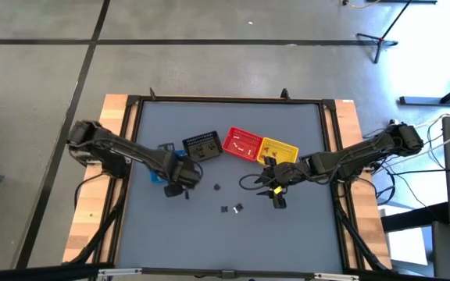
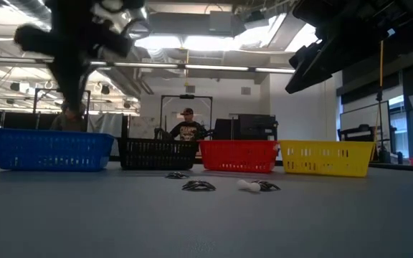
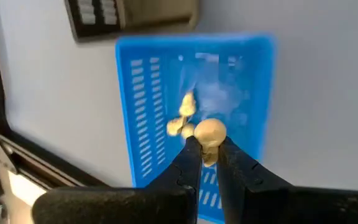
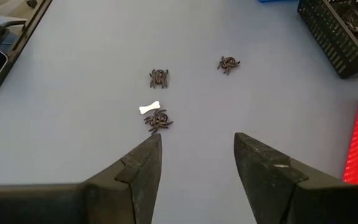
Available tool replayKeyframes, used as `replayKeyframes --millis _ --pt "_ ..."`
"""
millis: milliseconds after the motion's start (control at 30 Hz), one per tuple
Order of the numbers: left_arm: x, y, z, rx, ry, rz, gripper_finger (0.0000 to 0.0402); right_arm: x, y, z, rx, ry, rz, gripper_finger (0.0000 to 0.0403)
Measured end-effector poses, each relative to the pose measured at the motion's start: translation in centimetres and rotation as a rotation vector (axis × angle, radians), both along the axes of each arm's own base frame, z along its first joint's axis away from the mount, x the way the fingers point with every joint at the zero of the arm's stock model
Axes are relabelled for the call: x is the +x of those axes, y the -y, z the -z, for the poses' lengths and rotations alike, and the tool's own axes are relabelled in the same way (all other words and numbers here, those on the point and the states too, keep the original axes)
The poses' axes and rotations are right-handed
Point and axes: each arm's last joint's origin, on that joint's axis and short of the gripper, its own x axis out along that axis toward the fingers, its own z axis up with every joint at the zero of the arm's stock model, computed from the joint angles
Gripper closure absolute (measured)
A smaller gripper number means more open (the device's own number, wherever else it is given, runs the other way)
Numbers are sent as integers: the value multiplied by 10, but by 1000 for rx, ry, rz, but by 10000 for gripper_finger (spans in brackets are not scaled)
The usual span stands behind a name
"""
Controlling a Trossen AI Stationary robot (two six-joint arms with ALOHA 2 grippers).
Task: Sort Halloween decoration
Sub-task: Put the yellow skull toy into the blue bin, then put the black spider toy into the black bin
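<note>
Left gripper (image 3: 205,163): over the blue basket (image 3: 143,112), at about 9 o'clock on the table (image 1: 287,226). Its jaws are shut tight on a small cream skull (image 3: 209,135).
Blue basket: first in the row, with cream bits (image 3: 184,115) inside it. It sits near the table's left edge.
Black basket (image 1: 202,146): next in the row, just beside the blue one.
Three black spiders (image 4: 158,120): on the bare table at about 6 o'clock from the baskets. They lie apart from each other.
White bone (image 4: 149,108): on the table, touching or almost touching one spider.
Red basket (image 1: 242,143): just beside the yellow basket (image 1: 280,150), at about 12 o'clock.
Right gripper (image 4: 197,165): at about 3 o'clock, above the table near the yellow basket. Its jaws are part open and hold nothing.
Open room: lots of bare table at 6 o'clock, all the way to the front edge.
Person (image 2: 186,127): far behind the table, in the room.
</note>
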Motion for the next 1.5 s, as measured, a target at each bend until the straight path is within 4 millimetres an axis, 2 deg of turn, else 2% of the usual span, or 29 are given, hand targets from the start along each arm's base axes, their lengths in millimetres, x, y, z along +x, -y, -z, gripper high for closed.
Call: replayKeyframes --millis 133,267,567,800,1000,1233,1500 --pt "-19 -7 18 14 -54 -13 381 0 0 0 1 6 0 203" --pt "-28 -11 34 25 -106 -27 377 2 0 -2 8 31 0 203" --pt "-37 -22 47 52 -113 -184 302 7 -2 -9 30 114 0 203" --pt "-33 -24 42 101 -75 -192 280 12 -3 -18 58 215 2 203" --pt "-29 -18 24 213 70 -157 279 15 -4 -23 80 275 7 203" --pt "-20 -5 9 183 277 -134 279 15 -5 -23 130 261 13 203" --pt "-4 6 4 131 447 -59 279 26 -18 -7 154 247 7 203"
